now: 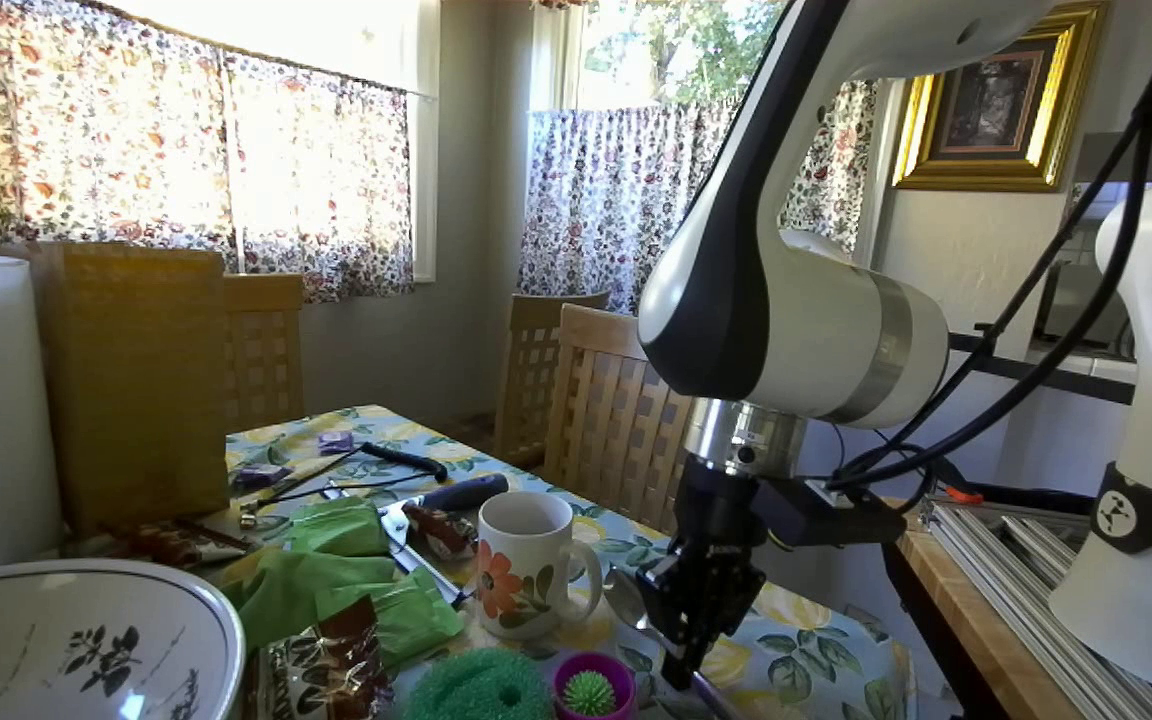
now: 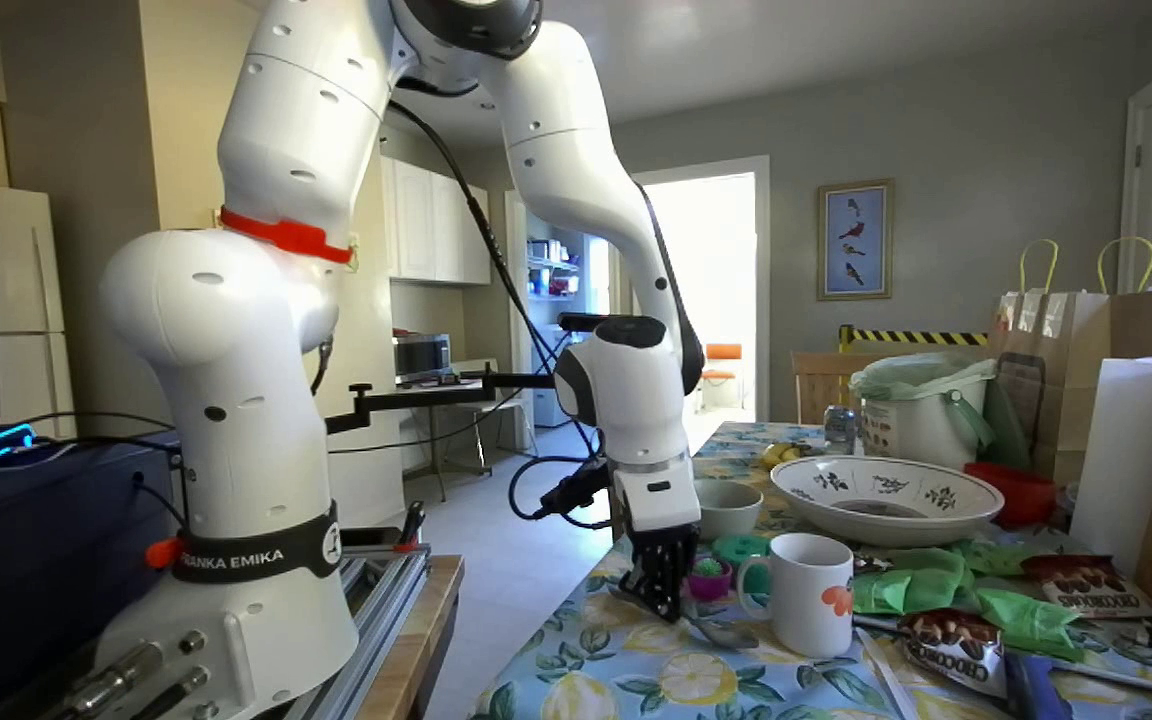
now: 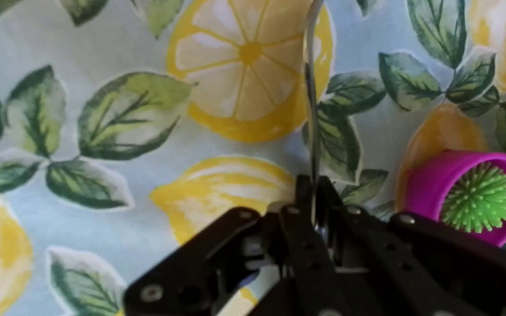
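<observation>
Between the close-drawn fingers (image 3: 294,224) of the gripper (image 3: 314,188), held a metal spoon (image 3: 313,131) by the handle, edge-on in the wrist view and down by the lemon-print tablecloth (image 3: 125,245); could not tell whether touching it. Seemed likely to twist in so thin a pinch, so called for firm pressure and slow, steady motion. In an exterior view, aimed the spoon's head (image 1: 626,598) toward the handle of a white mug (image 1: 523,560), best steered clear of. Near the gripper, had a pink cup (image 3: 426,186) with a green spiky ball (image 3: 479,199) inside, worth leaving unbumped. Beyond that, met a green sponge (image 1: 481,690), then, farther out, green wrappers (image 1: 406,620) and a wide bowl (image 2: 871,528).
</observation>
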You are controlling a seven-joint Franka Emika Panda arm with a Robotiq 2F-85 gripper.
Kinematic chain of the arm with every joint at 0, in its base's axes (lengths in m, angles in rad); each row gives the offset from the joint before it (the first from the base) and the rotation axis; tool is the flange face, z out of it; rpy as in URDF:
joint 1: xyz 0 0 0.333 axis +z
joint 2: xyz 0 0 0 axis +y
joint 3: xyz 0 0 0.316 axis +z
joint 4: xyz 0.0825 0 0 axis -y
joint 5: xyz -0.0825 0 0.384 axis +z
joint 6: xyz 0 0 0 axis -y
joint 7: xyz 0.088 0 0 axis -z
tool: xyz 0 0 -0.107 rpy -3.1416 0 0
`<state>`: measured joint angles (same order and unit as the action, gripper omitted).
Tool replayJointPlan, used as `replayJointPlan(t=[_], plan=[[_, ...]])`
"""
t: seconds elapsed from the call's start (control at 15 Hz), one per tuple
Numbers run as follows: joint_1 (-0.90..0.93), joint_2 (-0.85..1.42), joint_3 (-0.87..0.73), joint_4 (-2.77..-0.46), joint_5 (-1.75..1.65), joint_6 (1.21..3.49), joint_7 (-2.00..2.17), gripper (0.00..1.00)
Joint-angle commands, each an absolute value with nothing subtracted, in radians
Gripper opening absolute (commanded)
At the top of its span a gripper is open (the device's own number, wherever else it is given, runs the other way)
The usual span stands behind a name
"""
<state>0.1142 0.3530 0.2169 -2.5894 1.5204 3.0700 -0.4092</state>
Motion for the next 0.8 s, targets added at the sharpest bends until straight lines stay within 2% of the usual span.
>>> replayJointPlan(t=[0.0,0.73], plan=[[0.123,0.362,0.217,-2.574,1.513,3.086,-0.378,0.02],[0.117,0.152,0.202,-2.73,1.335,2.962,-0.157,0.02]])
